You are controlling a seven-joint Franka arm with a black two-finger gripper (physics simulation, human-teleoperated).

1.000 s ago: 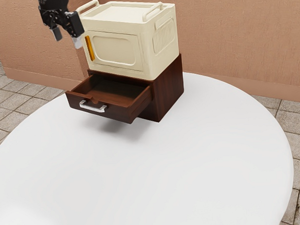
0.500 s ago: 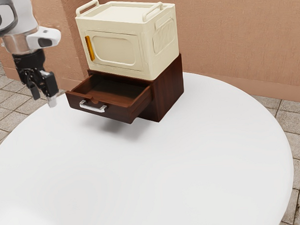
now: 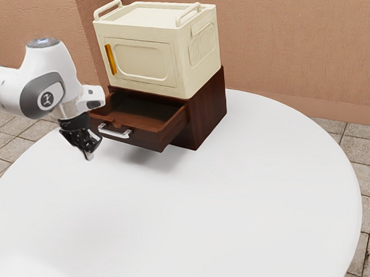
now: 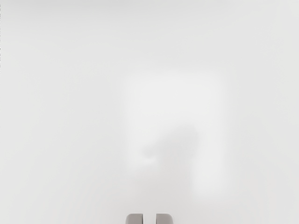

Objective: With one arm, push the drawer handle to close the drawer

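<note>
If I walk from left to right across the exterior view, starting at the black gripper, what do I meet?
Black gripper → silver drawer handle → brown cabinet's side → floor tiles past the table's right edge.

- The arm (image 3: 46, 70) is being cut off by the exterior view's left edge.
- Its hand side is covering one front corner of the drawer (image 3: 150, 138).
- The drawer's front is hiding part of its floor, and its rear is going out of sight inside the cabinet (image 3: 207, 113).
- The cream box (image 3: 142, 38) is covering most of the cabinet's top.
- The table (image 3: 205, 204) is running out past the exterior view's lower edge.
- On the gripper (image 3: 88, 156), the small dark parts are blending together.
- In the wrist view, its fingers (image 4: 134, 219) are being cut by the lower edge.
- There, a shadow (image 4: 180, 142) is looking blurred, and the tiny marks (image 4: 0, 42) are being too small to tell.
</note>
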